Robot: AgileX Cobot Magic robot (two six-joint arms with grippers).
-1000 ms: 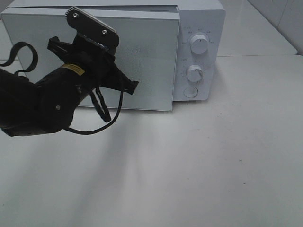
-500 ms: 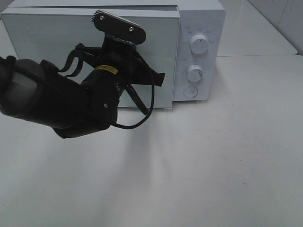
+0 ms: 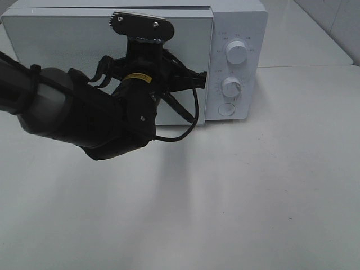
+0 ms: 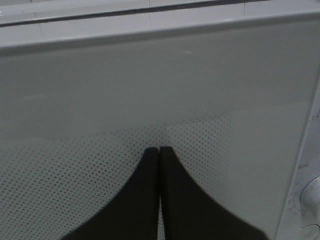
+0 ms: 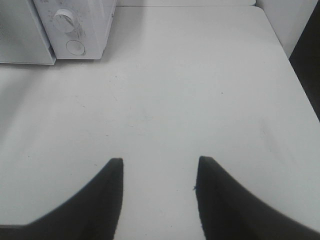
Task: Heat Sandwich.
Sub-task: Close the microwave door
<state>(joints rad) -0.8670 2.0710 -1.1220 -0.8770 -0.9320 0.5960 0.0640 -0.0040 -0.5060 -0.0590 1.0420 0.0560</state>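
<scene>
The boxy white microwave oven [image 3: 239,22] fills the top of the high view, and its frosted, dot-patterned door [image 3: 50,56] looks slightly ajar. The left gripper [image 4: 159,150] is clenched on nothing, its tips close to the door; I cannot tell whether they touch it. The right gripper [image 5: 160,161] hangs released over the white table [image 3: 264,197]. The sandwich is nowhere in view — perhaps behind the door. Door handling seems to be the step in hand. Next, one of the round white dials [image 3: 237,52] at upper right probably needs turning. The bulky black left arm [image 3: 84,115] hides the door's lower middle.
</scene>
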